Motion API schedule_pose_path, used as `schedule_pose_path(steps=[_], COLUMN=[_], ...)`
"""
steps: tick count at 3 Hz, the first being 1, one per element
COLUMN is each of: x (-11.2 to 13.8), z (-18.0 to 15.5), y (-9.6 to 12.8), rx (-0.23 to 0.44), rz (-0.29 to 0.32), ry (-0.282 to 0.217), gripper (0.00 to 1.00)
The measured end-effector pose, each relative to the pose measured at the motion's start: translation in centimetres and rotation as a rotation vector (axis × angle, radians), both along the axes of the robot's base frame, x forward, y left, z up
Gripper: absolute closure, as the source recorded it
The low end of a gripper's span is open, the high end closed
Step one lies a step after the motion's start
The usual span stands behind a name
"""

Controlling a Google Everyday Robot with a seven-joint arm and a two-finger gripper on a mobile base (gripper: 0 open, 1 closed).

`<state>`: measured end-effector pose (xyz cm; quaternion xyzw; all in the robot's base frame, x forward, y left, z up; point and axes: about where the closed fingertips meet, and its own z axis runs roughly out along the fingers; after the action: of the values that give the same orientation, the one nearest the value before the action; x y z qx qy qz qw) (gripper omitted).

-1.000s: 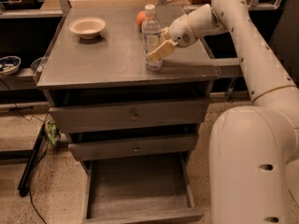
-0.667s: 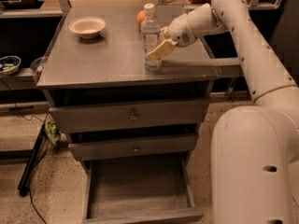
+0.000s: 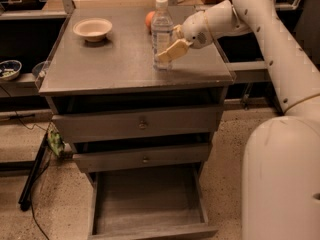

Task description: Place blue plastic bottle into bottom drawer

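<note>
While the gripper rises slightly over the last second, the bottle [image 3: 161, 31] stands upright on the tabletop [image 3: 115, 59] beside the orange [image 3: 149, 20], the pincer [image 3: 164, 54] at its lower body, clasp impossible to tell, so carrying toward the open bottom drawer [image 3: 150, 204] appears pending.

High frontal view; hand [image 3: 163, 55] at bottle [image 3: 161, 28]

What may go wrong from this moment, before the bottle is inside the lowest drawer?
1. The gripper sits low on the tall, upright blue plastic bottle, so the bottle might tip when lifted.
2. The orange lies close behind the bottle, and a nudge may roll it.
3. The open bottom drawer is below the middle drawer, which the bottle might strike on the way down.
</note>
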<state>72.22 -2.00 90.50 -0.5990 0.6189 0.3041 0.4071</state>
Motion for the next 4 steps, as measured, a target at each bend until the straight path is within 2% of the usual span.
schedule_pose_path(steps=[2, 4], x=[-4.0, -10.2], z=[2.0, 3.1], y=[0.1, -0.4], rx=[0.002, 0.003], rz=[0.012, -0.019], ry=[-0.009, -0.026], gripper=[1.00, 1.00])
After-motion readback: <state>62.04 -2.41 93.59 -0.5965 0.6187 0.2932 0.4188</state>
